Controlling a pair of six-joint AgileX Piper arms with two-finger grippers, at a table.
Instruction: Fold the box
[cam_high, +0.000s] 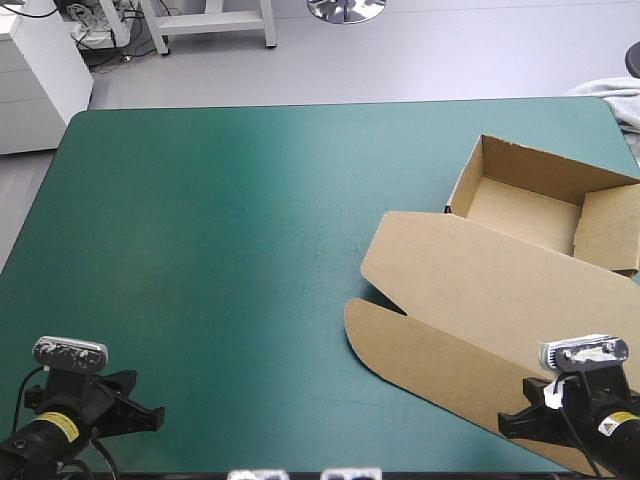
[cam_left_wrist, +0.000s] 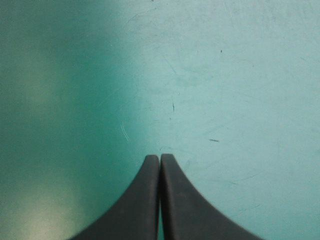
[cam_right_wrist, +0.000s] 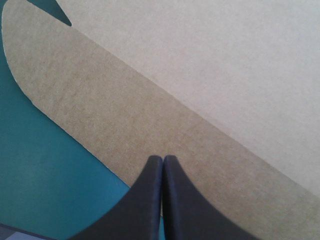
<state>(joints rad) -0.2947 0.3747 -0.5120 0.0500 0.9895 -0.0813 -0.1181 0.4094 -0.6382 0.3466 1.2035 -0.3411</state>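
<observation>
Brown cut-board box (cam_high: 515, 265) at frame right: tray walls up, lid flat toward lower right. Idle left gripper (cam_left_wrist: 160, 158), black fins pressed together, over bare teal-green cover (cam_high: 230, 250), lower left. Matching right gripper (cam_right_wrist: 163, 159), also pinched together, above lid flap (cam_right_wrist: 100, 110), likely staged for it.

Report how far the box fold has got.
Done: the brown box has its tray walls raised at the table's far right. In hand: nothing; the left end effector is shut over bare teal-green cover, the right end effector shut above the lid's flap. Left: the lid lies flat, unfolded.
</observation>
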